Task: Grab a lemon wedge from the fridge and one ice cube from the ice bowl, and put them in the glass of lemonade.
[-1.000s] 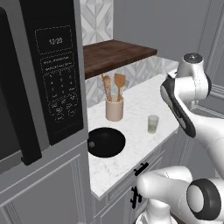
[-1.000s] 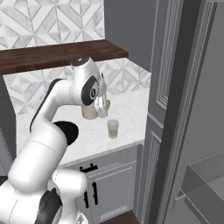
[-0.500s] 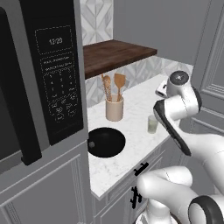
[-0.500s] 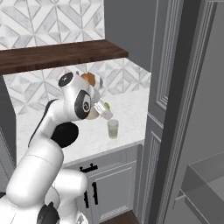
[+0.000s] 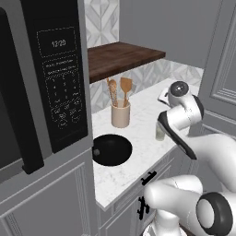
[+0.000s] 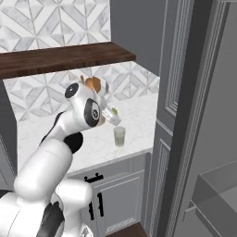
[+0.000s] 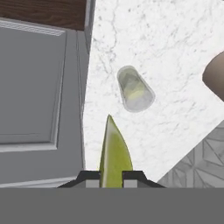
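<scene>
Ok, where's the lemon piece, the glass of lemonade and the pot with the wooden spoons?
lemon wedge (image 7: 114, 153), hand view, middle of its yellow-green body between the fingertips.
glass of lemonade (image 7: 134, 91), hand view, on the pale liquid inside.
crock of wooden utensils (image 5: 120, 115), left base view, on its beige side wall.

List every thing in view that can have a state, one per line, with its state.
gripper: shut on the lemon wedge
lemon wedge: held between the fingers, above the counter
glass of lemonade: upright on the counter, partly filled, no wedge in it
crock of wooden utensils: upright, holding utensils
fridge: door open
</scene>
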{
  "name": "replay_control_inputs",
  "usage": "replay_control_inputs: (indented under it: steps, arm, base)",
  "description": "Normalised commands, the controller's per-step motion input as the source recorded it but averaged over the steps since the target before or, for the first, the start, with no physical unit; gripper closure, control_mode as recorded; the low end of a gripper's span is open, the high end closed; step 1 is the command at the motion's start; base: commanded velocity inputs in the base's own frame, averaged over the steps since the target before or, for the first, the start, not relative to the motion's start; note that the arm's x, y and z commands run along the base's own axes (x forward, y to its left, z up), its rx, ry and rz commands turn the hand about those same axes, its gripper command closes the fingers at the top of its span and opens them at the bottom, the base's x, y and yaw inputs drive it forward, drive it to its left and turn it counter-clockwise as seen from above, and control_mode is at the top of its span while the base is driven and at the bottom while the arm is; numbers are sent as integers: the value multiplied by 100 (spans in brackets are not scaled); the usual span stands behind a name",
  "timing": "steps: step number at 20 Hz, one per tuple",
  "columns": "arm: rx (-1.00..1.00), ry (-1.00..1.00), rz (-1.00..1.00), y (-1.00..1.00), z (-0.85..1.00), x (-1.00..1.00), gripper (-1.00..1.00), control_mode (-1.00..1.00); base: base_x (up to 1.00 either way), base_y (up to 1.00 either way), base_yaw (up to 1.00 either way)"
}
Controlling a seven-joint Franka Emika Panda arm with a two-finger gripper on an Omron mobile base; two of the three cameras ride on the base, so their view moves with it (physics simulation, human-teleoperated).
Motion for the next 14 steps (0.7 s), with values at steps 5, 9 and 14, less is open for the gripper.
replay_control_inputs:
  steps: [5,9,14]
  arm:
    - [-7,5,0,0,-33,38,100,-100]
    - [-12,6,0,0,-35,32,100,-100]
    - [-5,0,0,0,-26,45,100,-100]
  base:
    - [0,0,0]
    - [0,0,0]
    - [0,0,0]
